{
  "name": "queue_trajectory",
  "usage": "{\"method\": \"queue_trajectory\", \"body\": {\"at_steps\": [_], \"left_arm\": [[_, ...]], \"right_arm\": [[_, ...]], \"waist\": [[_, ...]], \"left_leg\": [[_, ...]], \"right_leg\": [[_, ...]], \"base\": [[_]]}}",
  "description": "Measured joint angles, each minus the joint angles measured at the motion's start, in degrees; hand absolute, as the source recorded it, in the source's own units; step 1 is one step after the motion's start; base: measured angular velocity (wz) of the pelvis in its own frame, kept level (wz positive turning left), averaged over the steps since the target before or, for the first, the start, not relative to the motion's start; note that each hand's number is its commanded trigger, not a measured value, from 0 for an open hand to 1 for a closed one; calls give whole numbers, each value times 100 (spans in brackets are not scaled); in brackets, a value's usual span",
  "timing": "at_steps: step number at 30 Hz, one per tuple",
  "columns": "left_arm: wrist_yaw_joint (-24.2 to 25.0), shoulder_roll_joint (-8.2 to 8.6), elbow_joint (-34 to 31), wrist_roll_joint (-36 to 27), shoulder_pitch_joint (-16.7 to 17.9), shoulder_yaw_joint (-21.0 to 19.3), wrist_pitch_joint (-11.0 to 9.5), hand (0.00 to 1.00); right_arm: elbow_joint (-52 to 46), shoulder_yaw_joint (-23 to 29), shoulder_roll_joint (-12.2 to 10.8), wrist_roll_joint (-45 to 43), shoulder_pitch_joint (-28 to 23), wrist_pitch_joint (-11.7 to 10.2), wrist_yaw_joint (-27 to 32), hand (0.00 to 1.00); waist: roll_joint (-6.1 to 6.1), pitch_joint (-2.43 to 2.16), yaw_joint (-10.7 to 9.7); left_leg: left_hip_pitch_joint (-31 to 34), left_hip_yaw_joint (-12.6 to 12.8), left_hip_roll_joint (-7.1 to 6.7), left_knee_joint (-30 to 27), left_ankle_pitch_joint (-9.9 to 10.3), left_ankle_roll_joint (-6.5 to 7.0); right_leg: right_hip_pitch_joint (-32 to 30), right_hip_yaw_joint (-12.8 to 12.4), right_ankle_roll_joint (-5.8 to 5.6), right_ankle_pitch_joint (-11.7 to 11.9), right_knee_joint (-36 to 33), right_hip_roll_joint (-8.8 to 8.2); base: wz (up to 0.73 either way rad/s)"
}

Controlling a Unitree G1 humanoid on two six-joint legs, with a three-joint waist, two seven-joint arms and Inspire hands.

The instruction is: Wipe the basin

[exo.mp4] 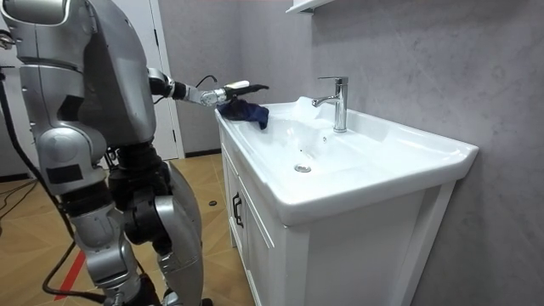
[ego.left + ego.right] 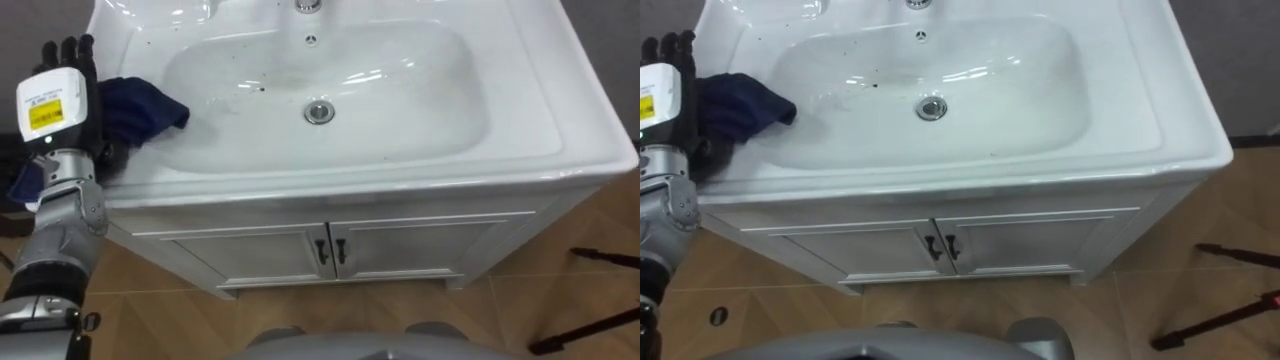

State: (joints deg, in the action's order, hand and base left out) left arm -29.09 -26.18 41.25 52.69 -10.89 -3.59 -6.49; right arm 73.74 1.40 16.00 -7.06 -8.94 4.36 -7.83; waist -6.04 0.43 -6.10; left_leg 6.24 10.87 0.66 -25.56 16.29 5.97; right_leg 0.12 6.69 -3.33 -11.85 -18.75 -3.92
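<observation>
Room view: stood facing white cabinet (image 1: 255, 246), upright chrome tap (image 1: 338, 102) at rear rim. Eye views: glossy white ceramic basin (image 2: 530, 130), rounded bowl, dark specks (image 2: 258, 89) left of round metal drain (image 2: 319, 112). Crumpled dark-blue cloth (image 2: 140, 110) on left rim, pressed under left hand (image 2: 55, 100), fingers straight.

Noted L hand (image 2: 58, 100) at 9 o'clock of basin (image 2: 570, 115), back up, fingers straight, resting on dk blue cloth (image 2: 140, 110) on rim. Cloth bunched twd bowl edge. Drain (image 2: 319, 112) at ctr; dark specks (image 2: 258, 89) at its 10 o'clock, overflow hole (image 2: 311, 40) at 12. Below: shut cabinet doors (image 2: 230, 250), paired handles (image 2: 331, 252) at 6.
</observation>
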Motion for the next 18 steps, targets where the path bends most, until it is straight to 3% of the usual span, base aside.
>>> {"method": "queue_trajectory", "body": {"at_steps": [9, 14, 18], "left_arm": [[297, 0, -611, -973, 0, -3, -33, 0], [347, 3, -1160, -2226, -1, 0, -155, 0], [490, 4, -1246, -2813, 0, -12, -207, 0]], "right_arm": [[1, -2, -4, 11, 64, 53, -101, 0], [5, -23, -34, 84, 114, 40, 23, 0], [7, -20, -65, 228, 90, 31, 82, 0]], "waist": [[30, 17, 29], [82, 41, 33], [113, 40, 58]], "left_leg": [[11, -10, -2, -20, 14, -19], [-31, -42, -20, 9, -4, 15], [-173, -41, -35, 100, -4, 11]], "right_leg": [[-46, 18, -3, -1, -110, -9], [0, 110, -3, -1, -100, -34], [102, 146, -3, -1, -99, -44]], "base": [[0], [3], [0]]}}
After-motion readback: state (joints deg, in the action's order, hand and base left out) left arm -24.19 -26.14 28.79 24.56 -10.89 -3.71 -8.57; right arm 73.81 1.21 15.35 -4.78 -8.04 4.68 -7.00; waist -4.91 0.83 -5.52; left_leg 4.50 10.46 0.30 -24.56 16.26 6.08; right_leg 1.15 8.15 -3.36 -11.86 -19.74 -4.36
